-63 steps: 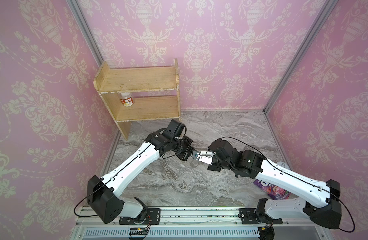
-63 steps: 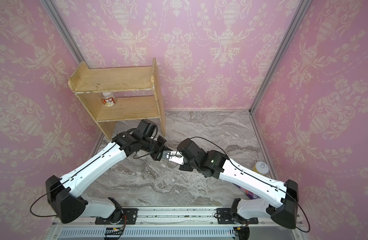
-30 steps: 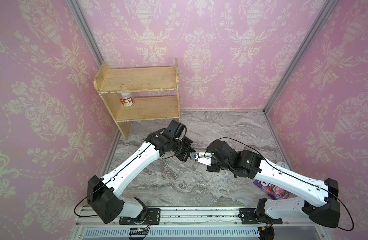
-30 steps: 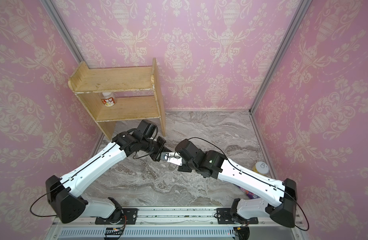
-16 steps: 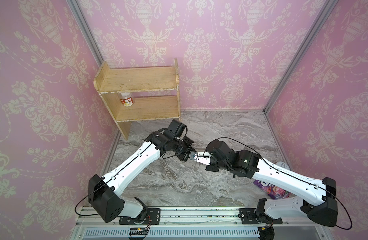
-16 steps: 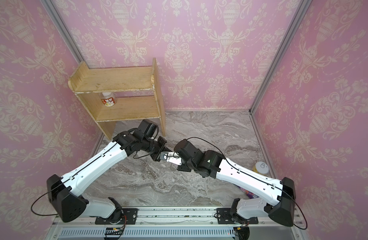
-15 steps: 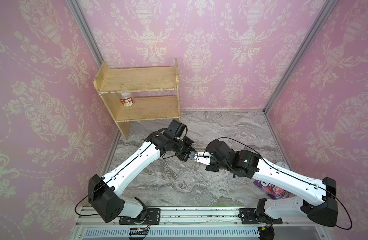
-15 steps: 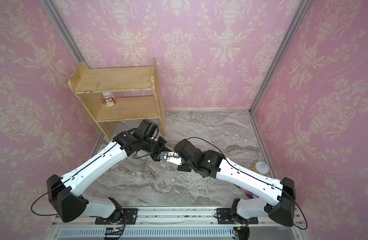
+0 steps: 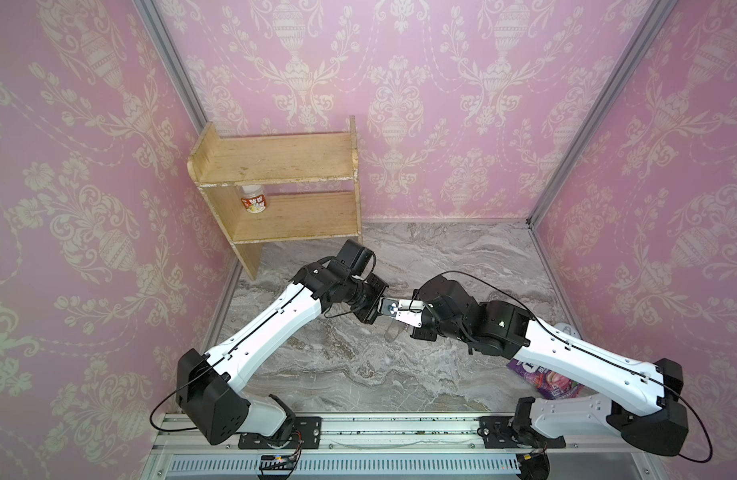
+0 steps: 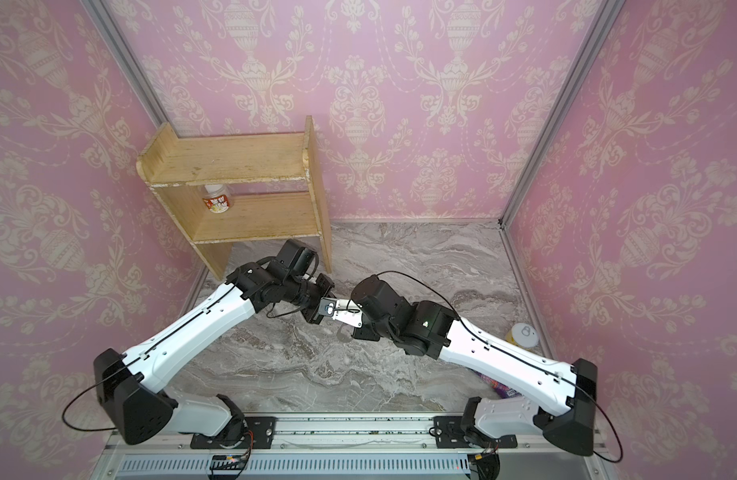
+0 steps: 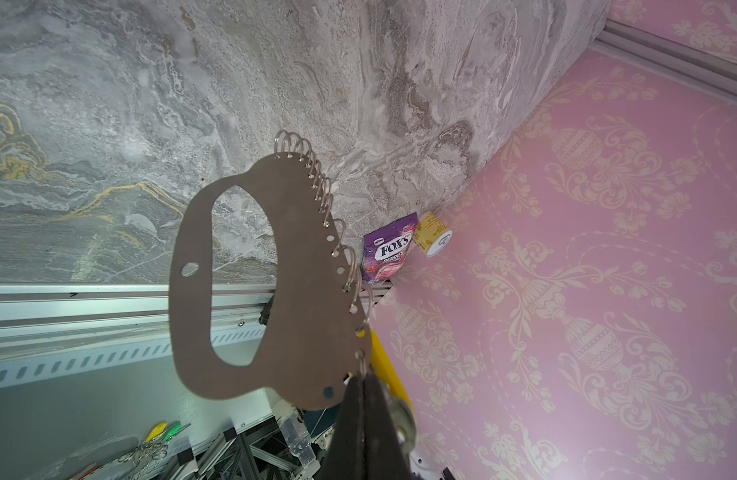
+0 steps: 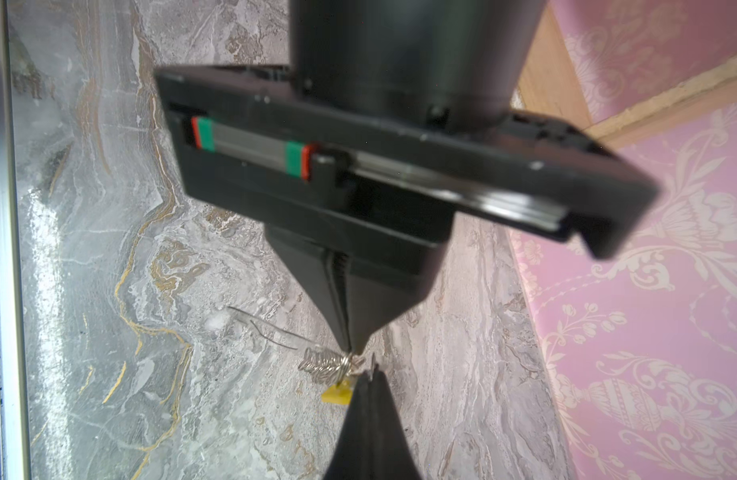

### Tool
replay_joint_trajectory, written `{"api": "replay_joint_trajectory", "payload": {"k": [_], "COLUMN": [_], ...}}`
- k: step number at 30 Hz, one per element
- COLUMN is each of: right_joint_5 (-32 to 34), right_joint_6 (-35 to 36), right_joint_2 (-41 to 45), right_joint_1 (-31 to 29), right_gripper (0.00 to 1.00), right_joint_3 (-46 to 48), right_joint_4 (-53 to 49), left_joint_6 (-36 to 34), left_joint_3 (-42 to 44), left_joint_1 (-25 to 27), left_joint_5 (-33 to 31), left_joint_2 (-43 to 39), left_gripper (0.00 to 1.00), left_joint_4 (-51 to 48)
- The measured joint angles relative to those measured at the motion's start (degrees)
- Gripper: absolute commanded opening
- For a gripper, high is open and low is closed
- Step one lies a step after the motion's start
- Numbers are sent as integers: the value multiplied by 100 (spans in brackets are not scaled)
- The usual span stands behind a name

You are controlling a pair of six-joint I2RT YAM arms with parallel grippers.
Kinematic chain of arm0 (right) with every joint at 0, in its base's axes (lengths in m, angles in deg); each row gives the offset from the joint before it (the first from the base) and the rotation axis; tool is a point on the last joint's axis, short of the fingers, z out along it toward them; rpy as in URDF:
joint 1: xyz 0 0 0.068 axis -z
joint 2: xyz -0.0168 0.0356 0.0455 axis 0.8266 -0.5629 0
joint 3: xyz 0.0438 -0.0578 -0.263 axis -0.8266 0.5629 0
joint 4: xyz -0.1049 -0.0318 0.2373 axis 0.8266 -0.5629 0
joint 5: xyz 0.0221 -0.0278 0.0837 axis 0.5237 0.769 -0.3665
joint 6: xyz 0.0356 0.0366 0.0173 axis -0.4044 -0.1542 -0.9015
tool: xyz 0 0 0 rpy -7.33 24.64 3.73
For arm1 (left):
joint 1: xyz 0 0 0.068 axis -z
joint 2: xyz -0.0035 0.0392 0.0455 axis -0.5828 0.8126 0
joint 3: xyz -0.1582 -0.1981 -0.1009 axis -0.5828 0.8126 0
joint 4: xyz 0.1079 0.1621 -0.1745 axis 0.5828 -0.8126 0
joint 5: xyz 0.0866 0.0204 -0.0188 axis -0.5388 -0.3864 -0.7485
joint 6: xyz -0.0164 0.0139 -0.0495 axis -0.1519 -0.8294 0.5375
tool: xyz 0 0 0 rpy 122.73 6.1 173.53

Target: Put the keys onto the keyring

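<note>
The keyring [image 11: 308, 291], a flat grey plate with an oval cut-out and silver rings along one edge, hangs in the air. My left gripper [image 11: 363, 374] is shut on a ring at the plate's end. In both top views the plate shows edge-on [image 9: 393, 331] [image 10: 343, 332] below the meeting fingertips. The keys' yellow tag [image 11: 384, 365] [image 12: 337, 395] hangs right behind the rings. My right gripper [image 12: 371, 376] is shut on the thin silver key blade [image 12: 373, 367], tip to tip with the left gripper [image 9: 380, 309] above the marble floor.
A wooden shelf [image 9: 283, 187] stands at the back left with a small bottle [image 9: 254, 201] on its lower board. A purple candy bag [image 11: 387, 253] and a yellow can [image 11: 433, 235] lie by the right wall. An aluminium rail [image 9: 358, 430] runs along the front.
My right gripper has edged a little to the left, closing on the left gripper's tips. The left arm has held its place, and both grippers have stayed shut.
</note>
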Motion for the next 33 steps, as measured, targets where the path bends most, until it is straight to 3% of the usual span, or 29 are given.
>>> {"api": "replay_joint_trajectory", "payload": {"k": [15,24,33], "right_joint_5": [-68,-905,-1727], "right_joint_6": [-208,-870,-1904], "right_joint_2": [103,560,415], "right_joint_1": [111,811,1239], "right_gripper": [0,0,0], "right_joint_3": [33,166,671], "right_joint_4": [-37,-201,-374], "left_joint_6": [-107,-302,-654], "left_joint_3": [2,0,0], "left_joint_1": [-118,-289,-492], "left_joint_5": [-39,-160,-321], "left_joint_2": [-44,-168,-284], "left_gripper": [0,0,0], "left_joint_4": [-46,-208,-542]}}
